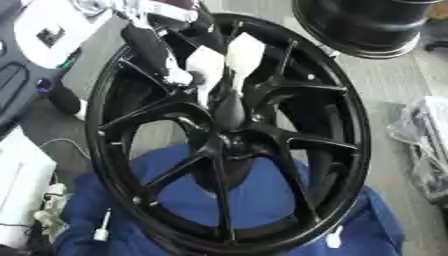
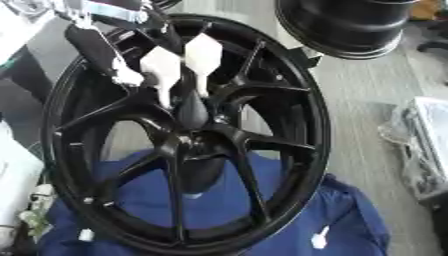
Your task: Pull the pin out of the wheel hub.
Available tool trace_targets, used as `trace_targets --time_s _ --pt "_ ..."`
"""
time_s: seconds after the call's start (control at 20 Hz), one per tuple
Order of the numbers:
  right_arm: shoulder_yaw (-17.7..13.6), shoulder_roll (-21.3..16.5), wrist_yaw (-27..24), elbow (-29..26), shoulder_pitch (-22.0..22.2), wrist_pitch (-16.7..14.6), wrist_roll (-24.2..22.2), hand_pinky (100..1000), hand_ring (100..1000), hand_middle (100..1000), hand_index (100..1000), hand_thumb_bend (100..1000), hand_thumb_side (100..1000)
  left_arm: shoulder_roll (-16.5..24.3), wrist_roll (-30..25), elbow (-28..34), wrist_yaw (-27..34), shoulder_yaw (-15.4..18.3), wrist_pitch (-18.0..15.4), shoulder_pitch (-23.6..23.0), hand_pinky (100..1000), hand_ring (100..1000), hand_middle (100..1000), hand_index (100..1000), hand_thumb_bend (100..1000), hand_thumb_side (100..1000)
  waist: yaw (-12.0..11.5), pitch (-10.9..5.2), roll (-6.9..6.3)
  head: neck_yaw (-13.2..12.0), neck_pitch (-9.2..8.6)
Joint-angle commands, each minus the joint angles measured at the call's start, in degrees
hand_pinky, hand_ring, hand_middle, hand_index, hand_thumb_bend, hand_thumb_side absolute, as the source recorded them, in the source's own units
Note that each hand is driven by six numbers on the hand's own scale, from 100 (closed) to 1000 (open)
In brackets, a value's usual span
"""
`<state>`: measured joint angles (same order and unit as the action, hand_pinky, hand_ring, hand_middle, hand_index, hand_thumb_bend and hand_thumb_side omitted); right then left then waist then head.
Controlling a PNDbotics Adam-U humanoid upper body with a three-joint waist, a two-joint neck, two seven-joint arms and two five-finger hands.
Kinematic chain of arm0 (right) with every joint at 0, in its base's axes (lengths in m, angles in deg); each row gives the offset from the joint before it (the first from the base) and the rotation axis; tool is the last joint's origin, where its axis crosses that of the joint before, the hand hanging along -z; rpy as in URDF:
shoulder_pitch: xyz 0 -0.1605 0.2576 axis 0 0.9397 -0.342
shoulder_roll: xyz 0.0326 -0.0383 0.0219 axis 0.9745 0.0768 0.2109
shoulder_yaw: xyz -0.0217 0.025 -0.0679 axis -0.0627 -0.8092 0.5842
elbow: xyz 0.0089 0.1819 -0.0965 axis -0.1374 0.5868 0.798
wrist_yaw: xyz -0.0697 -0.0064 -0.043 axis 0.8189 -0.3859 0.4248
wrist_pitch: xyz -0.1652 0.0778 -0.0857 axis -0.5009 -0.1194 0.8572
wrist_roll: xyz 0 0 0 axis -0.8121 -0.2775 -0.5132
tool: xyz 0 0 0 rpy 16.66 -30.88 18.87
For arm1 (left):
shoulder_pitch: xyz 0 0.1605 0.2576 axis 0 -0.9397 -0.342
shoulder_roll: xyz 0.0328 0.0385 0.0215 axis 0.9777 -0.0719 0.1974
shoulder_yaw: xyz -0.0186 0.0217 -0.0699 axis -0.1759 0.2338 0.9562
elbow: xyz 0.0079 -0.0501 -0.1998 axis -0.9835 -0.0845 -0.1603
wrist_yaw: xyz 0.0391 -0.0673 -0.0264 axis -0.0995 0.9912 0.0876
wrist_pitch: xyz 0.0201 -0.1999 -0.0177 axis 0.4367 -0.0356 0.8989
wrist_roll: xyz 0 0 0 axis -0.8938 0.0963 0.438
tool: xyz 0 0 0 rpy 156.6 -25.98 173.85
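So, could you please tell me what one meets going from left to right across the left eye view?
White box at the left edge → robot hand reaching down from the upper left → hub of the black wheel → wheel's right rim → clear plastic bundle at the right edge.

The left hand reaches in from the far left, its pale fingertips pointing down, spread apart.

A black multi-spoke wheel hub stands tilted; the pin cannot be made out.
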<state>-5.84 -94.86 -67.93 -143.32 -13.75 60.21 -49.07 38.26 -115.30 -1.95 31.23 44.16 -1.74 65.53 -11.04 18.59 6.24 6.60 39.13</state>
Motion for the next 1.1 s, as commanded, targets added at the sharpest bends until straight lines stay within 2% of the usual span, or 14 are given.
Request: trace_targets --time_s 0.05,0.25,0.45,0.5,0.75,0.85,1.1 --pt "-0.83 -1.62 -0.35 -0.29 -0.63 -0.01 0.29 814 611 563 808 100 603 0.26 -2.62 -0.46 -0.91 0.15 -3.64 1.36 921 863 762 864 273 491 0.18 -1.08 -0.06 -0.16 -0.7" --pt "-0.92 -1.52 -0.37 -0.16 -0.62 0.08 0.48 814 610 562 807 100 606 0.11 -2.62 -1.26 -1.22 -0.06 -4.51 1.3 918 854 754 856 260 506 0.13 -0.98 -0.08 -0.22 -0.7" --pt "-1.01 -1.42 -0.14 0.1 -0.49 0.46 0.75 814 610 563 807 100 609 0.02 -2.62 -1.43 -1.11 -0.03 -4.67 1.28 917 838 728 827 229 483 0.12 -0.91 -0.06 -0.23 -0.69" --pt "-1.04 -1.4 -0.08 0.13 -0.45 0.54 0.79 814 610 563 807 100 609 0.01 -2.62 -1.41 -1.11 -0.06 -4.59 1.28 914 824 707 811 215 443 0.13 -0.9 -0.06 -0.24 -0.68" --pt "-0.97 -1.39 0.3 0.32 -0.31 0.76 0.7 815 611 563 807 100 612 0.0 -2.62 -0.68 -0.13 0.43 -3.32 1.42 910 795 659 776 138 391 0.1 -0.9 -0.03 -0.2 -0.51" --pt "-0.95 -1.32 0.48 0.44 -0.27 0.88 0.63 815 611 564 807 100 612 0.08 -2.62 -0.11 0.64 0.54 -2.41 1.56 906 768 608 725 100 355 0.02 -0.9 -0.07 -0.17 -0.52" --pt "-1.0 -1.3 0.87 0.56 -0.19 1.04 0.58 816 612 565 808 100 612 0.34 -2.62 1.14 2.2 0.61 0.12 1.67 885 683 498 544 100 218 -0.05 -1.0 -0.08 -0.07 -0.46"
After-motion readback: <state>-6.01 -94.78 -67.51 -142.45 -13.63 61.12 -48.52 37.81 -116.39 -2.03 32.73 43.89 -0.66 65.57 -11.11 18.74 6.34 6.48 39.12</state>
